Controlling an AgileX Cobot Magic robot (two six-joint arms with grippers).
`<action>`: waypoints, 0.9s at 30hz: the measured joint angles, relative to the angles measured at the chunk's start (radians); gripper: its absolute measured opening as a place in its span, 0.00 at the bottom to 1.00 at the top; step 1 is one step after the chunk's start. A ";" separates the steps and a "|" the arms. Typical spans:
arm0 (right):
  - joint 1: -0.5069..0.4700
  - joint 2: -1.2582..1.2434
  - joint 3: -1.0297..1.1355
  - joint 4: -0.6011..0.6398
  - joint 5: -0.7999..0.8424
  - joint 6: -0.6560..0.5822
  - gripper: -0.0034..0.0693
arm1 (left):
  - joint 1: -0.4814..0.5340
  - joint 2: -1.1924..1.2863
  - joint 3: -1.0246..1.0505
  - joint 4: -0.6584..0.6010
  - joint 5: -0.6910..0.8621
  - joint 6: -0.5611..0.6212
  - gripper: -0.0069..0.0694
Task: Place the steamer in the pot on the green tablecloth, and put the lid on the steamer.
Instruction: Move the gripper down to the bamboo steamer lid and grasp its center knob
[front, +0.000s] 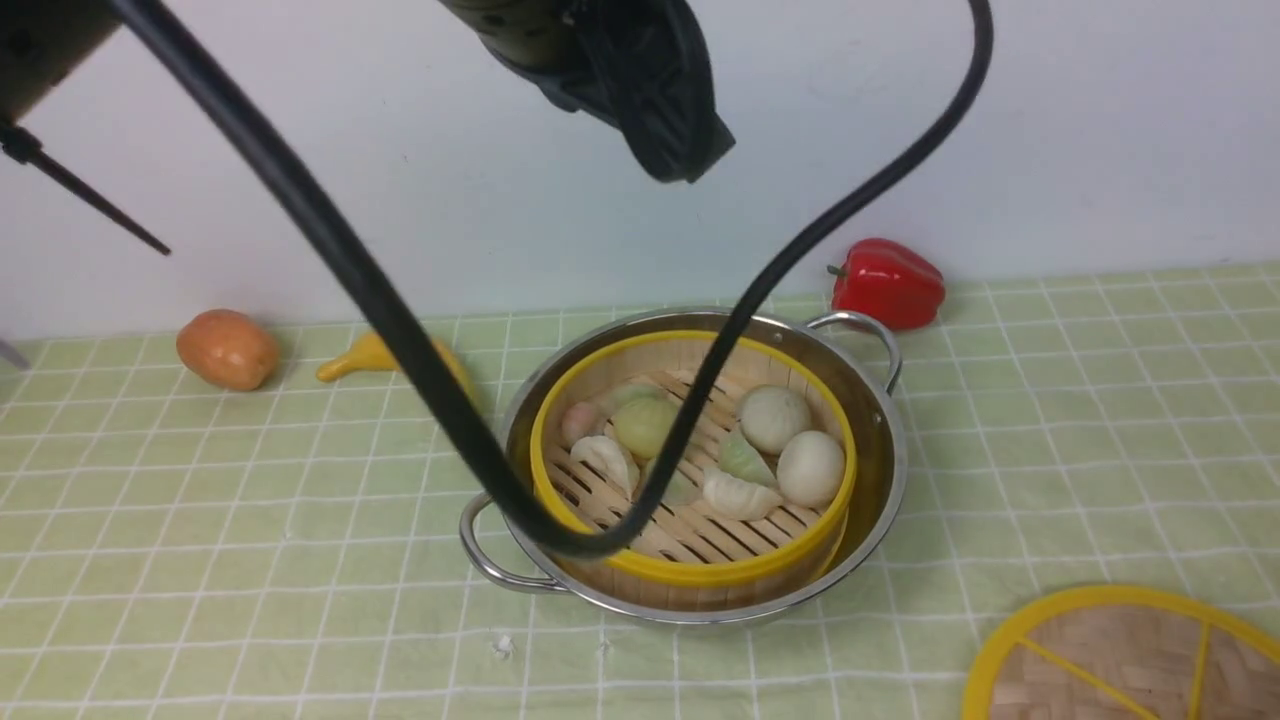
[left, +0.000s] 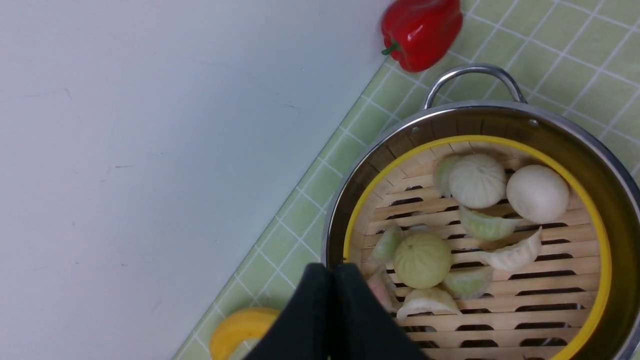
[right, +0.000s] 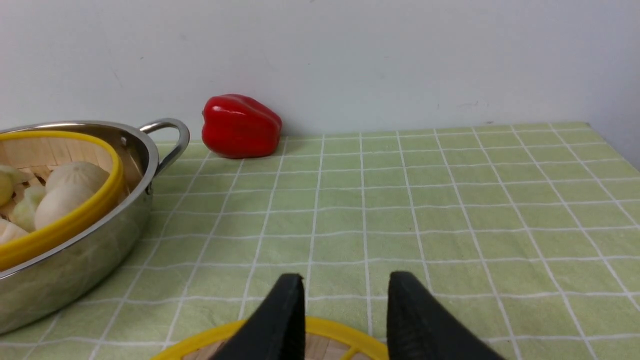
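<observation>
Steamer (front: 750, 570), one, inside one pot (front: 890, 470), below left tool (left: 331, 285), pinched together. One lid (front: 1130, 650) beneath right tool (right: 346, 280), spread apart; one pepper (right: 240, 125) beyond.

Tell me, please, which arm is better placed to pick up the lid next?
The right arm, most likely. The right gripper hangs open just over the lid, which lies on the robot's right. The left gripper is shut above the steamer in the pot, farther from it.
</observation>
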 joint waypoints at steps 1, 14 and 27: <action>0.000 0.000 0.000 0.000 0.000 0.000 0.39 | 0.000 0.003 0.000 0.000 0.001 0.000 0.06; 0.000 0.000 0.000 0.000 0.000 0.000 0.39 | 0.089 -0.075 0.149 -0.103 -0.110 0.000 0.10; 0.000 0.000 0.000 0.000 0.000 0.000 0.39 | 0.640 -0.557 0.840 -0.422 -0.481 -0.001 0.16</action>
